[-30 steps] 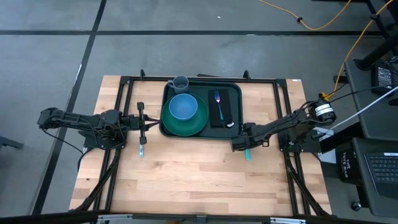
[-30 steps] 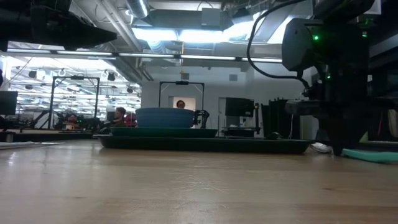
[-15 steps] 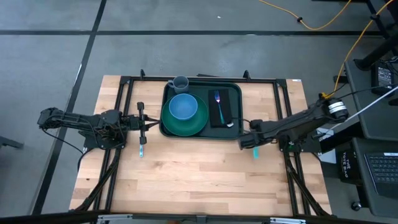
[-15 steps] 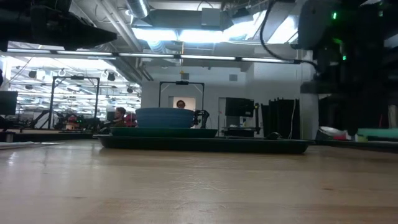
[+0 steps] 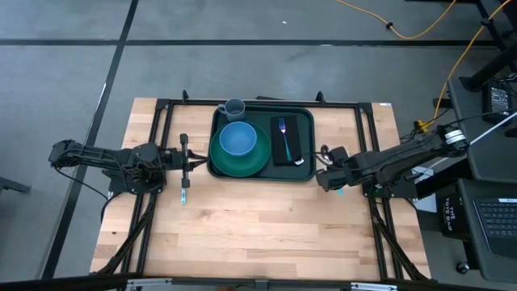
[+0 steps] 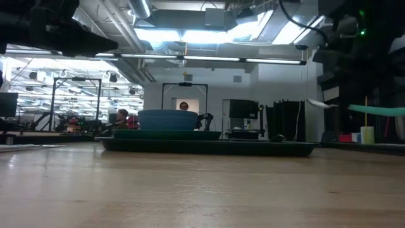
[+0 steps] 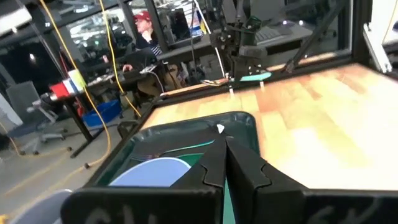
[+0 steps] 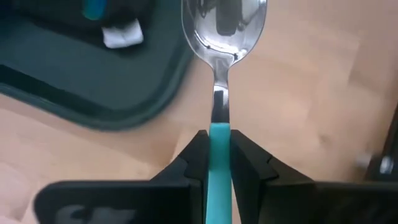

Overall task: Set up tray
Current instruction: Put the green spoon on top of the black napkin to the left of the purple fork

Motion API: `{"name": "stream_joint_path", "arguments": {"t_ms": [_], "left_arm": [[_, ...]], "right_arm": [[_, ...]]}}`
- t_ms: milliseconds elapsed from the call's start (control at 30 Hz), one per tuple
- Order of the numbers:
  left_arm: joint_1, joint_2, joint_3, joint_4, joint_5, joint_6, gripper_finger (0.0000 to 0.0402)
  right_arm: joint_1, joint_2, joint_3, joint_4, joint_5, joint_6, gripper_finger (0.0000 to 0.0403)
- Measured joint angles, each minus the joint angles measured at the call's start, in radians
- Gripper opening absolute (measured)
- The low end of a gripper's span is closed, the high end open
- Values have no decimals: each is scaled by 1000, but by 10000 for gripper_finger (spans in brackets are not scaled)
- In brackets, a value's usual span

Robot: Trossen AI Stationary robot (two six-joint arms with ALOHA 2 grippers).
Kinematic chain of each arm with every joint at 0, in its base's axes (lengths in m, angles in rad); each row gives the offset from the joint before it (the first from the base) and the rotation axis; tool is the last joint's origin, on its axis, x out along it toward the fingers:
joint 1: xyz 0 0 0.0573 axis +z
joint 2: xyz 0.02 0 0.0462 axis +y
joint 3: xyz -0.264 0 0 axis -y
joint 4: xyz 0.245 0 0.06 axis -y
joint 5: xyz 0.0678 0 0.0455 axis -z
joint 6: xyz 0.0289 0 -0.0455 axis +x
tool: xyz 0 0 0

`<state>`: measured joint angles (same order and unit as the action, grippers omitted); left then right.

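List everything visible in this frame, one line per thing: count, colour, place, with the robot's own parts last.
Wooden table: one, light wood, under both arms.
Large dark green rectangular plastic tray: one, at the table's far middle.
Round green plate: one, on the tray's left part.
Blue bowl: one, on the plate.
Grey mug: one, at the tray's far left corner.
Flat black napkin: one, on the tray's right part.
Blue-handled fork: one, on the napkin.
Blue-handled utensil: one, on the table left of the tray.
Teal-handled metal spoon: one, held off the table right of the tray.
People: at least two, one in a red cap, in the room behind.
Left gripper: shut, left of the tray.
Right gripper: shut on the spoon's handle.
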<state>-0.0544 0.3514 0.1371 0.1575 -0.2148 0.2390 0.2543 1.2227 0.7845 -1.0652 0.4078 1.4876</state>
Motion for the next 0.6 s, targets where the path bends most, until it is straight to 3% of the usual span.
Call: {"name": "stream_joint_path", "arguments": {"t_ms": [233, 400, 600], "left_arm": [[8, 0, 0, 0, 8, -75, 1], [39, 0, 0, -5, 137, -88, 3], [76, 0, 0, -5, 130, -99, 1]], "right_arm": [[0, -14, 1, 73, 123, -198, 47], [0, -13, 1, 256, 174, -380, 47], [-1, 16, -6, 473, 205, -567, 47]]}}
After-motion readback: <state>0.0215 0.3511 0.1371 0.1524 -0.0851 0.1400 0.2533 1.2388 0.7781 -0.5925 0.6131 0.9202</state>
